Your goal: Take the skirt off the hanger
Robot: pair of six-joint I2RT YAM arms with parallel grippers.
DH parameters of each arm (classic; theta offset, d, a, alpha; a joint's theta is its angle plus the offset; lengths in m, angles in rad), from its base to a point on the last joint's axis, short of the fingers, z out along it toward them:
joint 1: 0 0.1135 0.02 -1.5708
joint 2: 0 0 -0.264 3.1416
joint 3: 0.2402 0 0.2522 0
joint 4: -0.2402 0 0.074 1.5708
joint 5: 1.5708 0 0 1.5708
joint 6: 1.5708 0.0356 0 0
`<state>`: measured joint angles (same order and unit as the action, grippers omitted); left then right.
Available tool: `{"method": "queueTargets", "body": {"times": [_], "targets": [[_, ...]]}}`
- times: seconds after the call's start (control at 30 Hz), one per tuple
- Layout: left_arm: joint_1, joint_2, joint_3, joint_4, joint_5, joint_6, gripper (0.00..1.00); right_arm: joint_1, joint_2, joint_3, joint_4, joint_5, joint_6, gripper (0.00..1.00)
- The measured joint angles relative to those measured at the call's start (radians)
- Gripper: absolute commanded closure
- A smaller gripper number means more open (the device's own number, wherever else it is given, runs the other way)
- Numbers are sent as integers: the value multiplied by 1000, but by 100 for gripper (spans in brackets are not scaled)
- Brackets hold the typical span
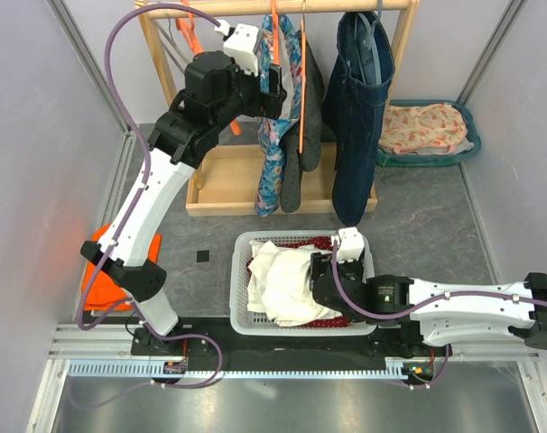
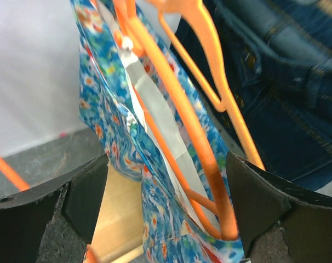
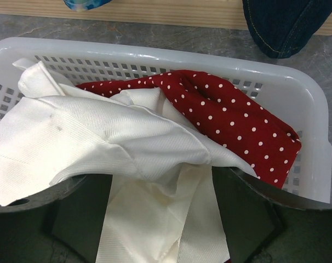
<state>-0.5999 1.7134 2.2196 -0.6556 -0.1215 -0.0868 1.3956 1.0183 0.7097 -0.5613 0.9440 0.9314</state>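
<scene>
My left gripper [image 2: 166, 205] is up at the wooden rack [image 1: 346, 7], jaws spread wide and clamped on nothing. The blue floral skirt [image 2: 114, 131] hangs straight down between my fingers [image 2: 84, 192], with its orange hanger [image 2: 182, 115] slanting through the same gap, closer to the right-side finger. The skirt's long axis is vertical, from the rail down toward the rack's base, so I judge that closing here would catch fabric and hanger arm together. To free the skirt I need cloth alone, lower down or off to the finger away from the plastic. My right gripper [image 3: 166, 219] is low in the white laundry basket [image 3: 314, 137], well apart from the skirt. It is open too, with a white cloth [image 3: 100, 137] lying loose across its gap, so the left arm is the one placed for this.
</scene>
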Motion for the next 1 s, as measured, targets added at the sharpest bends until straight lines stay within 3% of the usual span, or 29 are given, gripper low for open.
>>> {"method": "queueTargets", "body": {"times": [0.17, 0.27, 0.3, 0.37, 0.47, 0.73, 1.0], "targets": [[-8, 27, -16, -1, 0, 0, 14, 0, -12, 0, 0, 0, 0, 21], [-13, 29, -19, -1, -1, 2, 28, 0, -11, 0, 0, 0, 0, 21], [-13, 29, -19, 0, -1, 4, 41, 0, -11, 0, 0, 0, 0, 22], [-14, 29, -24, 1, -3, 10, 56, 0, -11, 0, 0, 0, 0, 22], [-14, 29, -40, 0, -10, 25, 67, 0, -11, 0, 0, 0, 0, 22], [-14, 29, -48, 0, -36, 36, 75, 0, -14, 0, 0, 0, 0, 23], [-14, 29, -16, -2, -87, 80, 90, 0, -15, 0, -1, 0, -2, 23]]}}
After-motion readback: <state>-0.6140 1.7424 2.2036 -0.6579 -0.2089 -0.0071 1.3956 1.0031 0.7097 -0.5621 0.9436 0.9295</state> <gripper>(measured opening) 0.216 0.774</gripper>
